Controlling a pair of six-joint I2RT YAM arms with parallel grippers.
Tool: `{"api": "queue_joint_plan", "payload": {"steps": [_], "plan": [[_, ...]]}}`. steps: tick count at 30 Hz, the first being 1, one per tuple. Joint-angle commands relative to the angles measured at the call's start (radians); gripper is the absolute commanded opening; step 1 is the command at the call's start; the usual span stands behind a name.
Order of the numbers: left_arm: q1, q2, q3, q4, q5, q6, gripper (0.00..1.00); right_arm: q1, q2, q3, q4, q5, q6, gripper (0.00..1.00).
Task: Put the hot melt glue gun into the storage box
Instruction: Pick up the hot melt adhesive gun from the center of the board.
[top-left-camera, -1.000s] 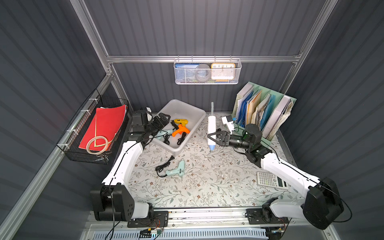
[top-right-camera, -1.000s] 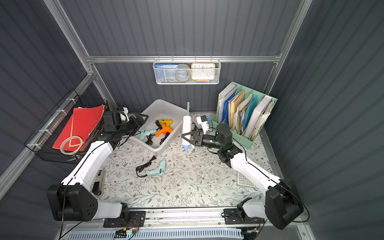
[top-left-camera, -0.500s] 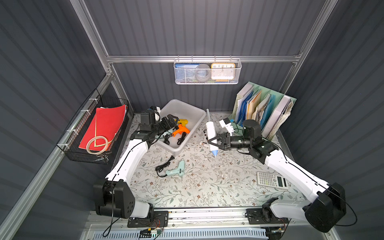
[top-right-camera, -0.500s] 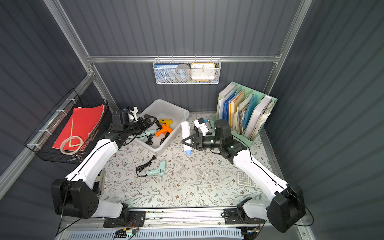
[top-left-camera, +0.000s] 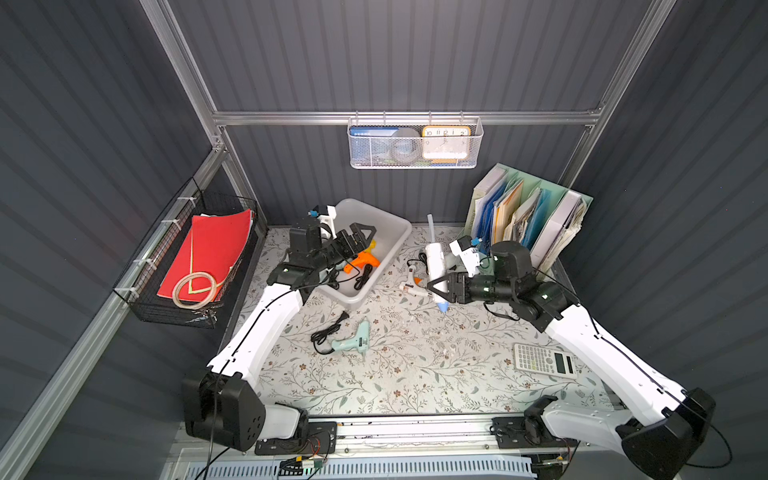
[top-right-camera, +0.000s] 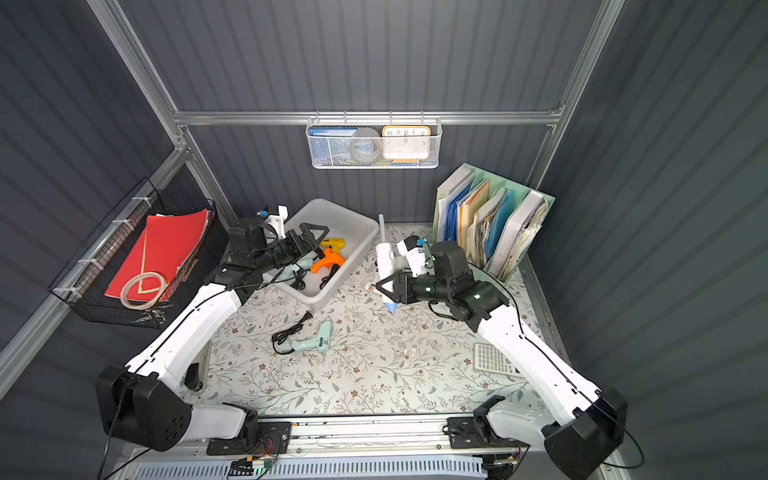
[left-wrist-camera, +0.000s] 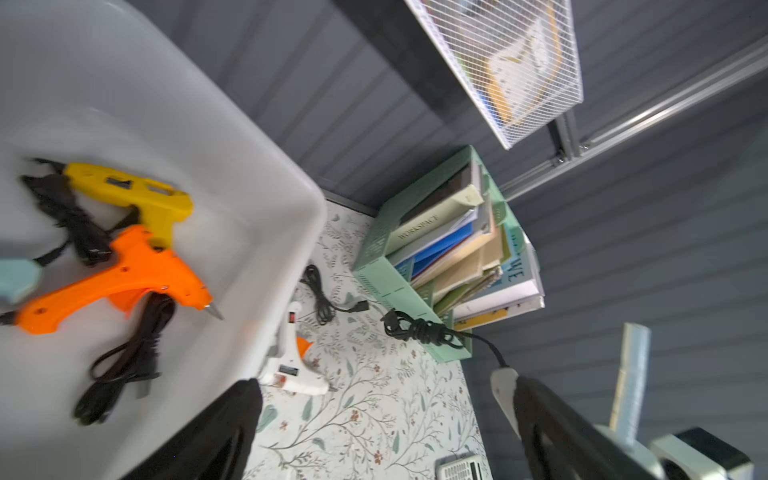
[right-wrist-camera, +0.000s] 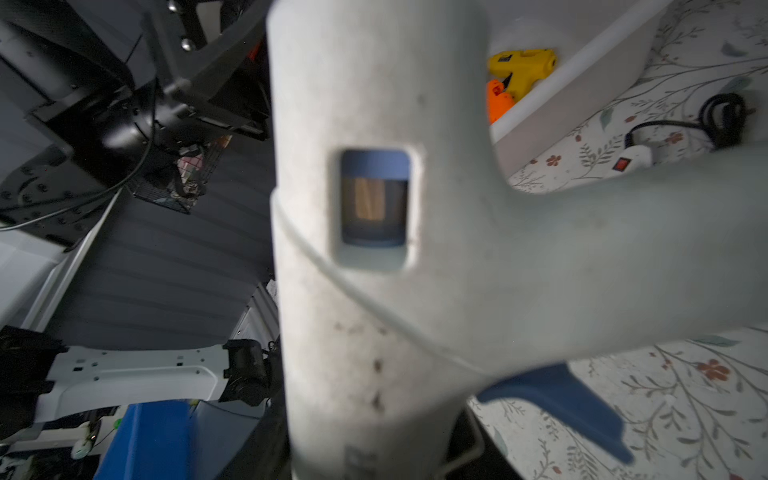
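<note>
Floral-patterned counter (top-left-camera: 415, 374) carries everything. Translucent whitish-grey rectangular plastic storage box (top-left-camera: 384, 226) sits angled at the back left. Mint-green file organiser (top-left-camera: 544, 183), stuffed with folders, stands at the back right.

My left pincer (top-left-camera: 359, 239) hovers over the box's left side, jaws spread wide, nothing between them. My right pincer (top-left-camera: 442, 286) is clamped on the big white hot melt glue gun with blue nozzle (top-left-camera: 434, 257). That gun is outside the box, between box and organiser, nozzle down. I cannot tell whether the tip touches the counter.

Inside the box lie an orange glue gun (left-wrist-camera: 124, 274) and a yellow glue gun (left-wrist-camera: 133, 195), touching, black cords tangled round them.

On the counter:
- pale mint glue gun (top-left-camera: 353, 338) with black cord, in front of the box
- small white glue gun with orange trigger (left-wrist-camera: 286, 357), just beside the box's wall
- grey calculator (top-left-camera: 544, 359), near my right arm
</note>
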Motion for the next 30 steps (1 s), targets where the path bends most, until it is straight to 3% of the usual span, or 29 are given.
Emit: {"api": "queue_joint_plan", "payload": {"steps": [1,5,13,20,30], "plan": [[-0.086,-0.006,0.026,0.062,0.036,0.013,1.00,0.042,-0.008,-0.002,0.076,0.211,-0.091,0.00],[-0.180,0.043,0.083,0.034,0.033,0.066,1.00,0.078,0.004,-0.021,0.148,0.318,-0.103,0.00],[-0.304,0.126,0.167,0.004,0.046,0.145,1.00,0.124,0.021,-0.021,0.202,0.386,-0.132,0.00],[-0.329,0.166,0.219,-0.046,0.066,0.180,0.98,0.136,0.021,-0.029,0.219,0.405,-0.132,0.00],[-0.332,0.214,0.206,-0.004,0.140,0.149,0.80,0.141,0.021,-0.024,0.236,0.414,-0.137,0.00]]}}
